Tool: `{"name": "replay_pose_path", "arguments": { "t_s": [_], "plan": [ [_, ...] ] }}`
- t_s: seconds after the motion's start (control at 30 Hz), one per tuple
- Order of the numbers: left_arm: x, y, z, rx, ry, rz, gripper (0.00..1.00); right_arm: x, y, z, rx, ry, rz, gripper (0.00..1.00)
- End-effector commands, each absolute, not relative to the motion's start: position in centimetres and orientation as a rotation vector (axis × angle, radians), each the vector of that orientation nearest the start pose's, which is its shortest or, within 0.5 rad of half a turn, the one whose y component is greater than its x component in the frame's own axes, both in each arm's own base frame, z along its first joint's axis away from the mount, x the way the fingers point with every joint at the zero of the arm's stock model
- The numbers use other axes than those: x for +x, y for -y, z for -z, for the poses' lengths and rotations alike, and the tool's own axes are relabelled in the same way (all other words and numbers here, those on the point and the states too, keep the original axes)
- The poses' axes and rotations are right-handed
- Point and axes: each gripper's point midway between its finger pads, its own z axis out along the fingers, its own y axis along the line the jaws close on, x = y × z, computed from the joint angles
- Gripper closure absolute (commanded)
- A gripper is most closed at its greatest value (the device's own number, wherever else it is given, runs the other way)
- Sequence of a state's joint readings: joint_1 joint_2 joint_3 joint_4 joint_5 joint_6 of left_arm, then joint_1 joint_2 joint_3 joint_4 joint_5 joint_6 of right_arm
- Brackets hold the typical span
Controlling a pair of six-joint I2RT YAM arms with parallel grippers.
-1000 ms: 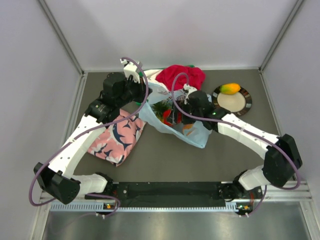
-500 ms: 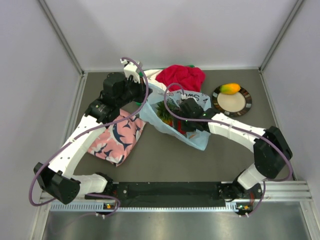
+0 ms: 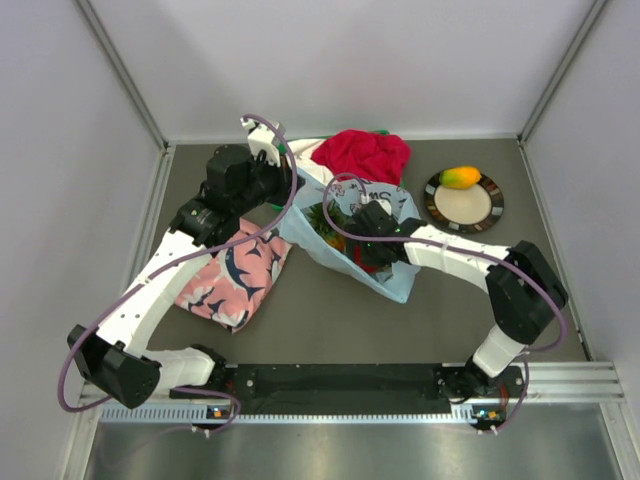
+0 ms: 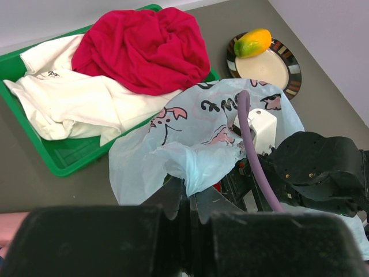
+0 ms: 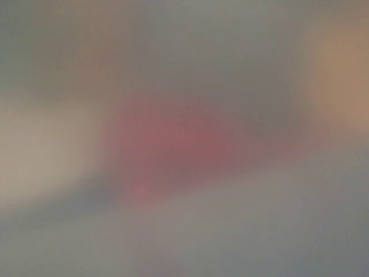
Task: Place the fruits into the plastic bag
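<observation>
The light-blue plastic bag (image 3: 388, 283) lies at the table's middle, its mouth toward the left arm. My left gripper (image 4: 192, 193) is shut on a bunched fold of the bag's rim (image 4: 199, 167) and holds it up. My right gripper (image 3: 350, 230) reaches into the bag's mouth, its jaws hidden by the plastic. The right wrist view is a close blur of red and orange. Inside the bag I see the pineapple's green crown (image 3: 322, 215) and a red fruit (image 3: 365, 262). The yellow-orange mango (image 3: 460, 177) lies on a round plate (image 3: 472, 208) at the back right.
A green tray (image 4: 57, 161) with red cloth (image 3: 362, 152) and white cloth (image 4: 69, 98) stands behind the bag. A pink shark-print cloth (image 3: 235, 272) lies under the left arm. Grey walls close the table on three sides.
My right arm has moved down, and its gripper has gone deeper into the bag's mouth. The left gripper has kept its hold on the rim without moving.
</observation>
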State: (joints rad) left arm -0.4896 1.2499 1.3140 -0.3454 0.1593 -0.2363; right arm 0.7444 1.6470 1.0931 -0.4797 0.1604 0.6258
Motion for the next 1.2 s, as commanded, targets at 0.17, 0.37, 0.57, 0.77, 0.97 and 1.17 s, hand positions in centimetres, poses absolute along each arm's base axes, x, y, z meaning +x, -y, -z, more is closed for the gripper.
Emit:
{"name": "replay_pose_path", "arguments": {
  "t_s": [0.17,0.37,0.57,0.77,0.97,1.17],
  "plan": [
    [33.6,22.0,-35.6,0.349,-1.791,0.654,1.00,28.6,-27.0,-9.5,-0.112,-2.501,-0.399,0.30],
    [33.5,22.1,-35.7,0.350,-1.789,0.656,1.00,28.5,-27.4,-11.2,-0.135,-2.452,-0.463,0.24],
    [33.5,22.1,-35.7,0.350,-1.789,0.656,1.00,28.4,-28.5,-13.1,-0.167,-2.385,-0.567,0.22],
    [33.5,22.1,-35.7,0.350,-1.788,0.656,1.00,28.2,-29.8,-16.0,-0.211,-2.265,-0.714,0.22],
    [33.5,22.1,-35.6,0.352,-1.790,0.661,1.00,27.9,-29.9,-18.4,-0.247,-2.147,-0.784,0.22],
    [33.5,22.2,-35.5,0.352,-1.793,0.663,1.00,26.9,-29.7,-21.3,-0.305,-2.035,-0.853,0.21]
  ]
}}
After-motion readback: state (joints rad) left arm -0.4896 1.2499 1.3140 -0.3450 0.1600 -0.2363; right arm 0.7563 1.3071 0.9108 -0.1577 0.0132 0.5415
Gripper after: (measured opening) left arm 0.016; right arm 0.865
